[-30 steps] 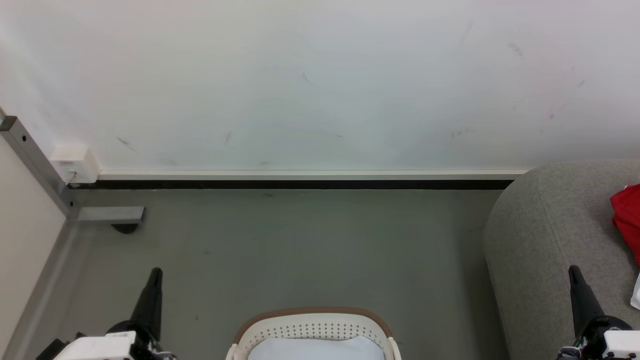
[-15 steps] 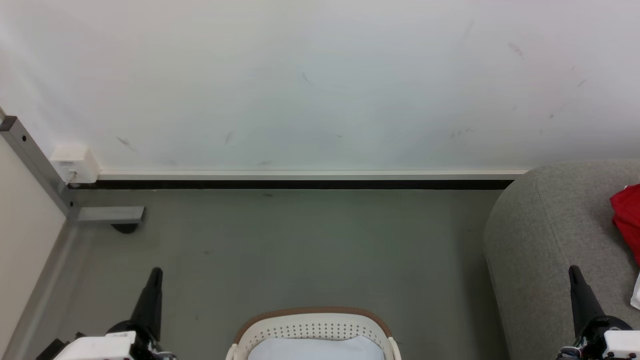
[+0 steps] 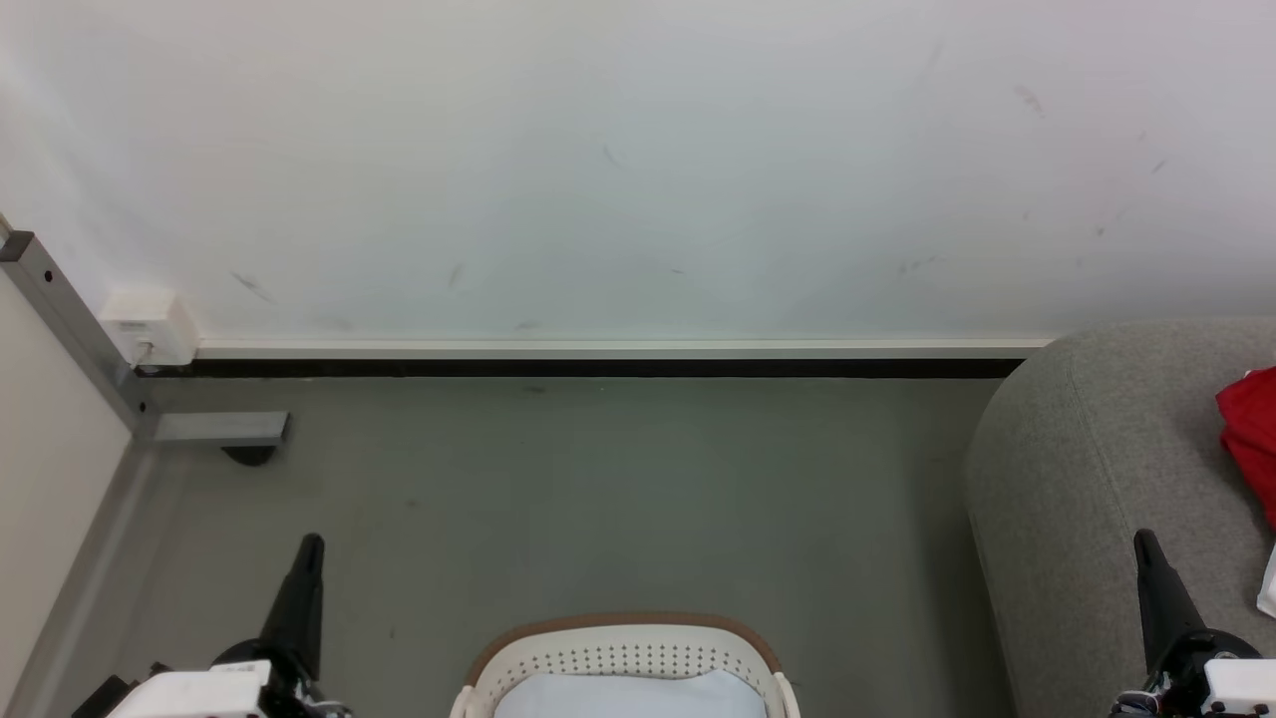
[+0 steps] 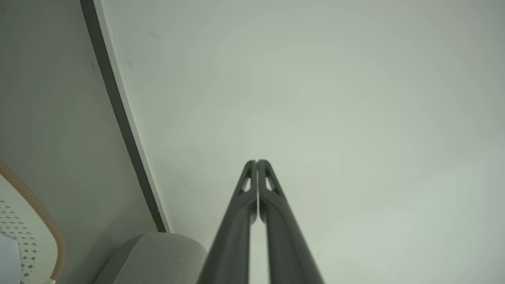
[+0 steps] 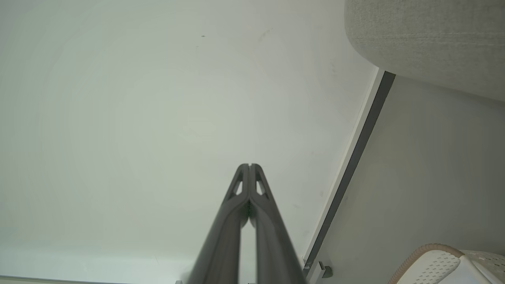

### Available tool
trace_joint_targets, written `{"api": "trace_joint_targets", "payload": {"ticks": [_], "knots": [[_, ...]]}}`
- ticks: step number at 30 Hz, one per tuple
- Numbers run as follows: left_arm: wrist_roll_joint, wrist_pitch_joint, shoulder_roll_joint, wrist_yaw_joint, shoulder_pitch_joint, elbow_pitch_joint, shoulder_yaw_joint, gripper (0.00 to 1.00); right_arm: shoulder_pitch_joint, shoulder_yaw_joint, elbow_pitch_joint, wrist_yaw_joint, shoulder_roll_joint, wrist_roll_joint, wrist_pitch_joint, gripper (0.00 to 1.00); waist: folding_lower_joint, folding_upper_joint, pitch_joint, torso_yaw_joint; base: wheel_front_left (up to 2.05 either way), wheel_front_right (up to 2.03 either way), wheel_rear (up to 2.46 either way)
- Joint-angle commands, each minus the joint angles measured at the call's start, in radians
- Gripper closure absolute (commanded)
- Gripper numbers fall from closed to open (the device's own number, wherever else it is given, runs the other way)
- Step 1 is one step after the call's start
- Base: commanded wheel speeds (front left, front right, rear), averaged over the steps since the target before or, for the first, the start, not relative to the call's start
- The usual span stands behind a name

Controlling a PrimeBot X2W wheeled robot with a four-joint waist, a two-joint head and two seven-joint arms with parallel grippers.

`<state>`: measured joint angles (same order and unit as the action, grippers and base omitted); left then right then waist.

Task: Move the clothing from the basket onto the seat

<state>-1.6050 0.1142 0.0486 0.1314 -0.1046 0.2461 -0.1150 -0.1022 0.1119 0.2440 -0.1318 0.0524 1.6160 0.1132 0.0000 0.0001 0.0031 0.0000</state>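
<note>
The white basket (image 3: 623, 658) with its brown rim stands on the floor at the bottom centre of the head view, a pale fabric (image 3: 628, 696) lying inside it. Red clothing (image 3: 1251, 434) rests on the grey seat (image 3: 1087, 469) at the far right edge. My left gripper (image 3: 311, 543) is shut and empty at the lower left, left of the basket. My right gripper (image 3: 1143, 538) is shut and empty at the lower right, in front of the seat. Both wrist views show the fingertips pressed together, the left gripper (image 4: 257, 161) and the right gripper (image 5: 249, 165) pointing at the white wall.
A white wall (image 3: 638, 170) with a dark skirting strip (image 3: 598, 368) runs across the back. A grey metal post and foot (image 3: 214, 428) and a white socket box (image 3: 150, 326) stand at the left. Grey floor (image 3: 618, 499) lies between basket and wall.
</note>
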Motion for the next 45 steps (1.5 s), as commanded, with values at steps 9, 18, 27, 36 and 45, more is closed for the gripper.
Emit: {"api": "trace_joint_targets", "payload": {"ticks": [9, 18, 27, 36, 45], "knots": [[-0.013, 0.004, 0.001, 0.001, -0.009, 0.0, -0.003, 1.0, -0.012, 0.005, 0.002, 0.002, -0.002, -0.004, 0.002, 1.0, 0.0, -0.0001, 0.0, 0.0, 0.0, 0.0, 0.0], [-0.013, 0.004, 0.001, 0.001, -0.009, 0.0, -0.003, 1.0, -0.012, 0.005, 0.003, 0.002, -0.002, -0.005, 0.002, 1.0, 0.0, -0.0001, 0.0, 0.0, 0.0, 0.0, 0.0], [-0.013, 0.005, 0.001, 0.001, -0.009, 0.0, -0.003, 1.0, -0.012, 0.005, 0.003, 0.002, -0.002, -0.005, 0.002, 1.0, 0.0, -0.0001, 0.0, 0.0, 0.0, 0.0, 0.0], [-0.013, 0.005, 0.001, 0.001, -0.009, 0.0, -0.003, 1.0, -0.012, 0.005, 0.003, 0.002, -0.002, -0.005, 0.003, 1.0, 0.0, -0.0001, 0.0, 0.0, 0.0, 0.0, 0.0], [-0.013, 0.005, 0.001, 0.001, -0.009, 0.0, -0.003, 1.0, -0.012, 0.005, 0.002, 0.002, -0.002, -0.005, 0.003, 1.0, 0.0, -0.0001, 0.0, 0.0, 0.0, 0.0, 0.0]]}}
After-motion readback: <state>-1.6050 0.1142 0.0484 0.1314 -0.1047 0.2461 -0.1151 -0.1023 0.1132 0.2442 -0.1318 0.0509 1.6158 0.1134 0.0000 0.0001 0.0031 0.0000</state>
